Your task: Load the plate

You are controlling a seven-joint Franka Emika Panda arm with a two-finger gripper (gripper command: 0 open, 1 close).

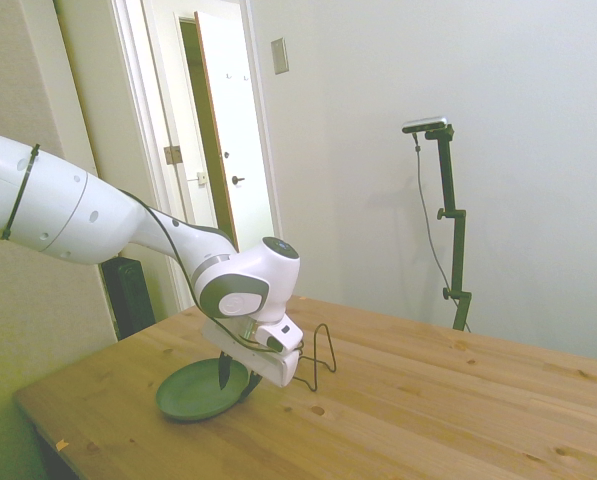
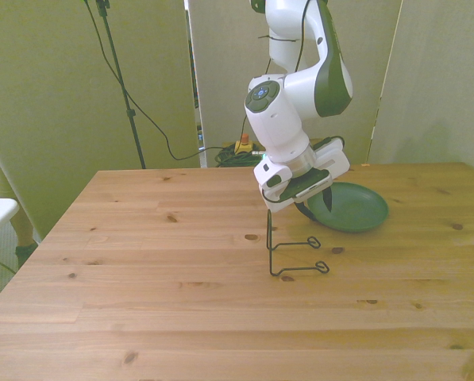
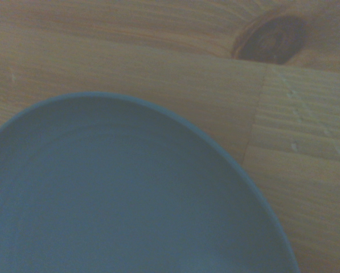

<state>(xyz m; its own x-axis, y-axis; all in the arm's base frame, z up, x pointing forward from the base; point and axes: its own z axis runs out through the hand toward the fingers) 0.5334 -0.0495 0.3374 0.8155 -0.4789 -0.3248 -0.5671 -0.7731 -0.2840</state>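
The dark green plate [image 2: 356,210] lies flat on the wooden table [image 2: 157,262], toward the front view's right. My gripper [image 2: 316,206] is down at the plate's edge on the side nearest the wire stand. It is open, with one finger [image 2: 329,200] inside the plate and the other outside the rim. In the side view the plate [image 1: 193,392] is at the table's near left corner, with the gripper [image 1: 236,380] low over its right edge. The plate [image 3: 130,199] fills much of the wrist view, rim curving against bare wood.
A small thin black wire stand [image 2: 292,254] sits on the table just in front of the gripper, seen behind the hand in the side view as the wire stand [image 1: 318,355]. A dark knot [image 3: 269,37] marks the wood near the plate.
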